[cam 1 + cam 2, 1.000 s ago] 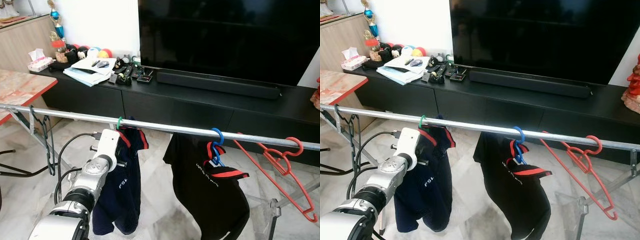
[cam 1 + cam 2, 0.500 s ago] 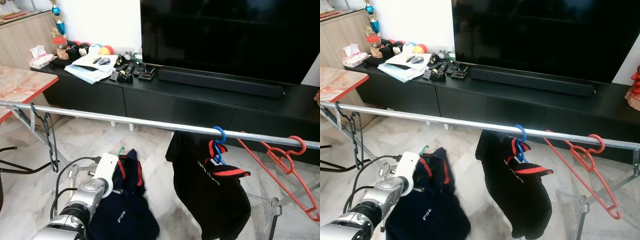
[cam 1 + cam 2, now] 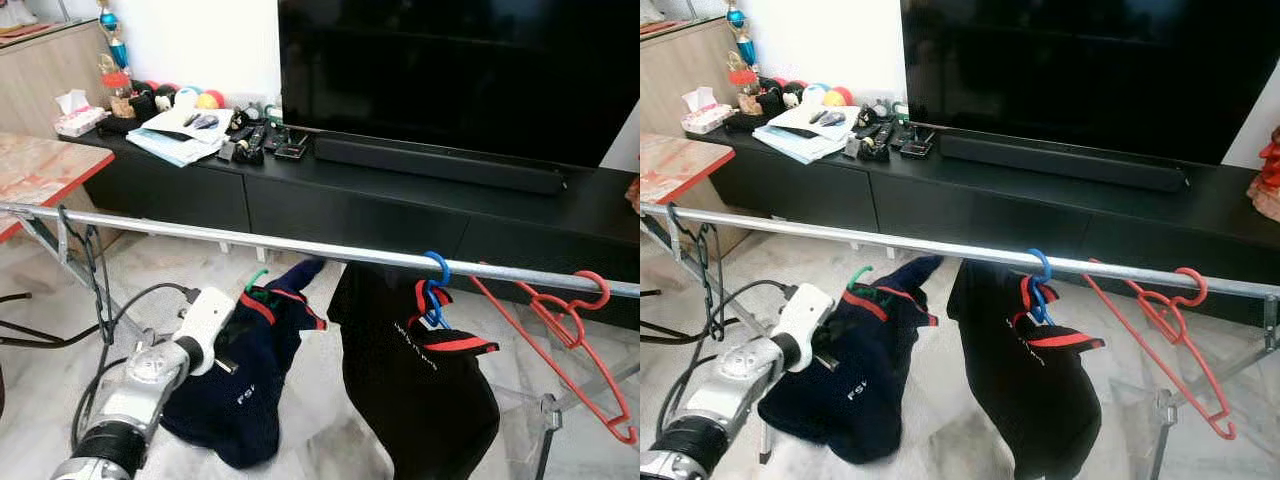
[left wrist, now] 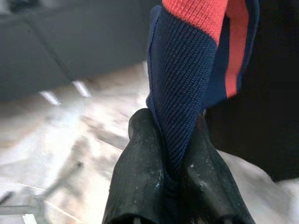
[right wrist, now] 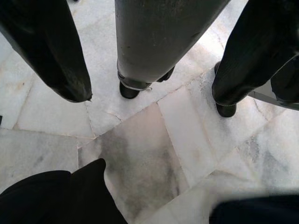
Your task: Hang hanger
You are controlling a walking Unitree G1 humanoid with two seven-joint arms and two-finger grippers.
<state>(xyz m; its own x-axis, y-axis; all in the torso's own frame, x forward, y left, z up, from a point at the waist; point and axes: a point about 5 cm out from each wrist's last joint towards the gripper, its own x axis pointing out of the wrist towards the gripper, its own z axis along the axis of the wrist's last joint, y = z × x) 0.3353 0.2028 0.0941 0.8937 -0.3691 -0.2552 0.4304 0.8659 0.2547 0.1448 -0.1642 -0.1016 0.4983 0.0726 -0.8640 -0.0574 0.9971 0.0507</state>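
A navy shirt with a red collar (image 3: 250,370) hangs on a green hanger whose hook (image 3: 257,278) sits just below the metal rail (image 3: 300,245), not on it. My left gripper (image 4: 180,158) is shut on the shirt's collar, at the end of the left arm (image 3: 200,320) low at the left. On the rail hang a black shirt (image 3: 420,390) on a blue hanger (image 3: 436,272) and a bare red hanger (image 3: 570,330) at the right end. My right gripper (image 5: 152,95) hangs open over the marble floor.
A black TV console (image 3: 400,200) with a large TV (image 3: 450,70) stands behind the rail. A black hanger (image 3: 95,275) hangs at the rail's left end, near a red-edged table (image 3: 40,170). A rack leg (image 3: 545,430) stands at lower right.
The green hook was at the rail one second ago, then dropped low with the shirt. It has since risen again and shifted right, stopping just under the rail.
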